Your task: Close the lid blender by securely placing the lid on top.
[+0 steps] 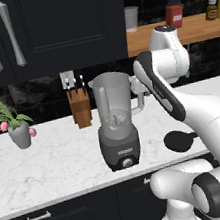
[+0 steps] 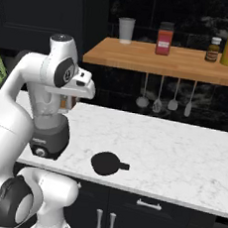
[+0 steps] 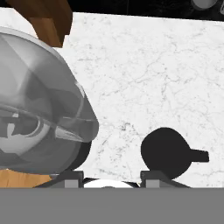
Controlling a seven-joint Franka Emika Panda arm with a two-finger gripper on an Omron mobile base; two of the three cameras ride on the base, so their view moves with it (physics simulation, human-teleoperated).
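1. The hand (image 3: pixel 112 177) hovers high above the tabletop (image 3: pixel 144 74), looking down; its two dark fingertips (image 3: pixel 72 177) stand wide apart with nothing between them, so it is released and empty.
2. In the right base view the hand sits at the end of the white arm, just beside the blender's upper jar, well above the marble.
3. Below it and off toward the right fingertip in the hand view lies the lid (image 3: pixel 165 152), flat on the tabletop, its small tab pointing away from the blender.
4. The blender (image 1: pixel 116 121) stands upright near the front edge of the tabletop, its jar mouth open and uncovered; the lid (image 2: pixel 106 163) rests near it but apart from its base, on the side away from the knife block (image 1: pixel 80 107).
5. Judged step: the approach to the lid, before any grasp. Nothing of the closing is done yet.
6. The next move calls for shifting the hand over the disc and lowering it. A thin flat disc gives little to pinch, so taking it across the rim or by the tab looks the likelier hold.
7. After that it would need lifting above the jar mouth, centring, and setting level so that it seats.
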